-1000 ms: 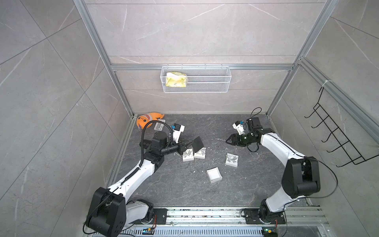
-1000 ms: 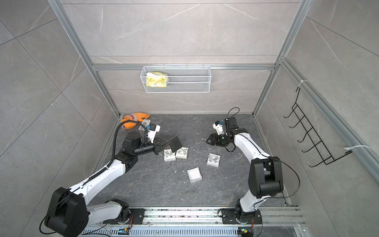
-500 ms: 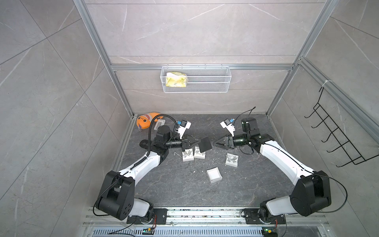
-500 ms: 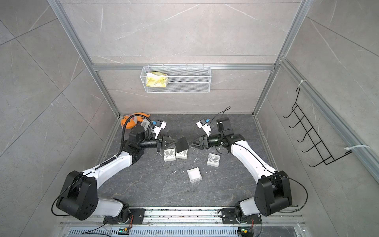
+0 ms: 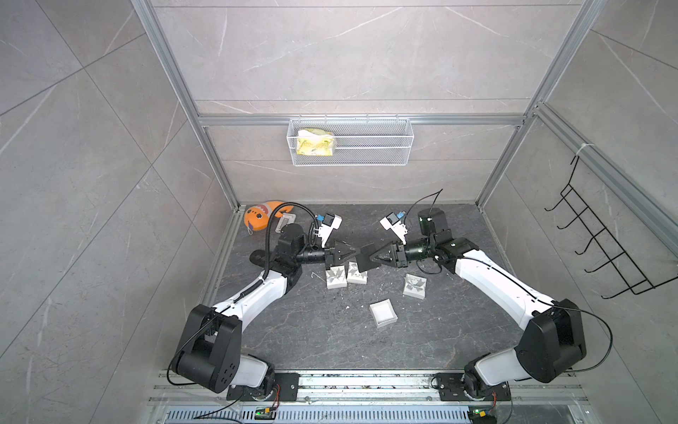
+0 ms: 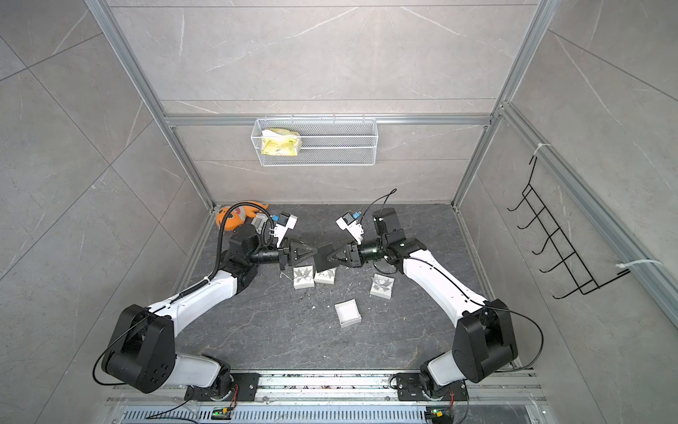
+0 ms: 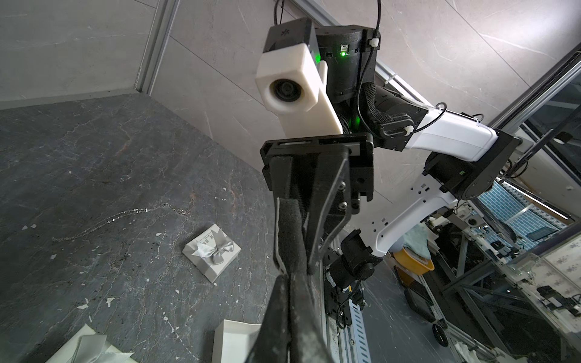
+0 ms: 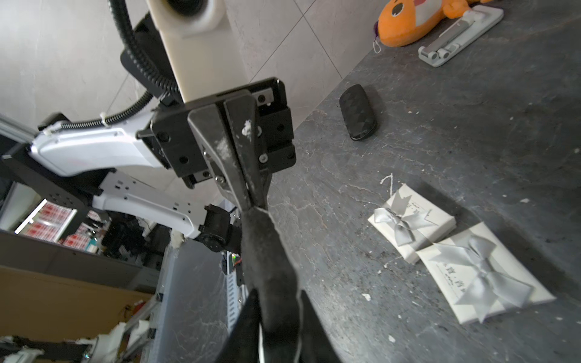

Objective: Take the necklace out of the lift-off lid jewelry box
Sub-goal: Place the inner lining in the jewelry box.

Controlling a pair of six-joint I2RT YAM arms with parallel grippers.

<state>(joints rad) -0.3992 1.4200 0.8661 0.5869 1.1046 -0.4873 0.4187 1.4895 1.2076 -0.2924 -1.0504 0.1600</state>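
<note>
Necklace [image 7: 119, 217] lies loose while left gripper [image 8: 254, 204] clamps black pad and right gripper [image 7: 297, 272] closes on it [image 8: 268, 251].

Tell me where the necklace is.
Loose on the dark table, right arm's side: in the left wrist view the necklace lies stretched out behind the bow-tied box, toward the back wall.

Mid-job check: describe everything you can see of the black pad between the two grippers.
The black pad is a thin, flat piece, seemingly foam, with a fuzzy face and a paler edge. It hangs in the air clear of the table, roughly above the two bow-topped boxes. The left gripper pinches one edge and the right gripper is still closing on the opposite edge, so it spans the gap between them. No necklace shows on it.
</note>
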